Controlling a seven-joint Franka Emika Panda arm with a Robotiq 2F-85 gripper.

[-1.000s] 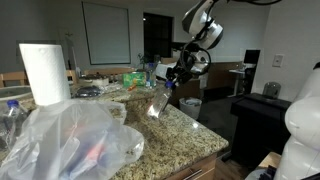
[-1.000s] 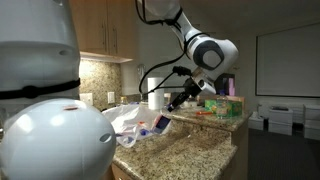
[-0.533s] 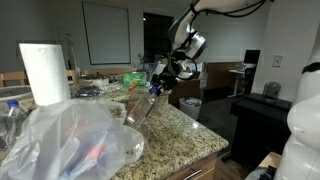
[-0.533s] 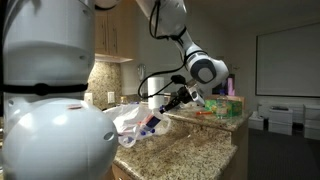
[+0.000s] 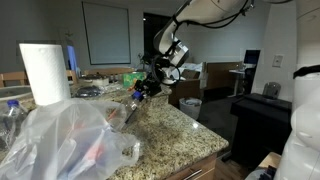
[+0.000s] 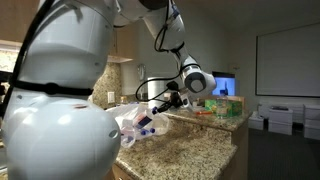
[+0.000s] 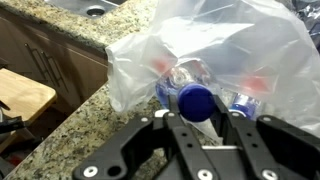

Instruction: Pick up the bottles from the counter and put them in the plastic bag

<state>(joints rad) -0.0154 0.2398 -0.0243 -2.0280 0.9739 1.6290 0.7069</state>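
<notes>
My gripper [image 7: 196, 113] is shut on a clear bottle [image 7: 194, 98] with a blue cap, which fills the gap between the fingers. In both exterior views the gripper [image 5: 146, 88] [image 6: 162, 102] holds this bottle [image 5: 132, 108] [image 6: 147, 122] tilted downward over the speckled counter [image 5: 170, 125] [image 7: 70, 140]. The crinkled plastic bag [image 7: 225, 45] [image 5: 65, 140] [image 6: 128, 118] lies just ahead of the bottle. Inside it I see another blue-capped bottle [image 7: 245, 100] and reddish caps [image 7: 160, 68].
A tall white paper towel roll [image 5: 45, 72] stands behind the bag. Clutter with a green box [image 5: 135, 75] lies at the counter's far end. The wrist view shows a sink [image 7: 90, 8], cabinet fronts [image 7: 45, 60] and a wooden board [image 7: 20, 98] beyond the counter edge.
The arm has carried the held bottle down and across the counter toward the plastic bag. The gripper has stayed shut on it.
</notes>
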